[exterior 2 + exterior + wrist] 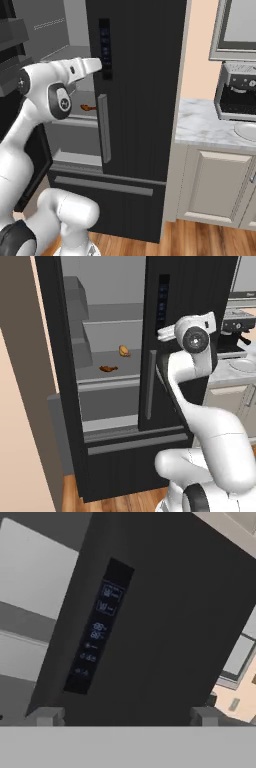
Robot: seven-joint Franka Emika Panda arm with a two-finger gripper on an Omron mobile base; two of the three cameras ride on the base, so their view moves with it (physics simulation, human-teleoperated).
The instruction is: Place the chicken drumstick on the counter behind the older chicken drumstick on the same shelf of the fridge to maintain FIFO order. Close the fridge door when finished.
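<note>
**Ana:** Claw (122,717) state? Its two tips stood spread wide apart with nothing between them, facing the dispenser panel (97,629) on the shut right door of the fridge (195,286).

**Ben:** Agreed. From the left: the left door (55,356) hung open, and on the shelf (107,376) the older chicken drumstick (108,368) lay near the front lip, the plumper golden-orange drumstick (124,350) behind it. Placement looked done to me.

**Ana:** Then closing was the step in hand. I'd have swung the arm left, round the outside of the open door, and pushed flat near its free edge, slowly.

**Ben:** And kept the elbow off the door handle (150,383). The marble counter (205,125) to the right needed nothing more.
</note>
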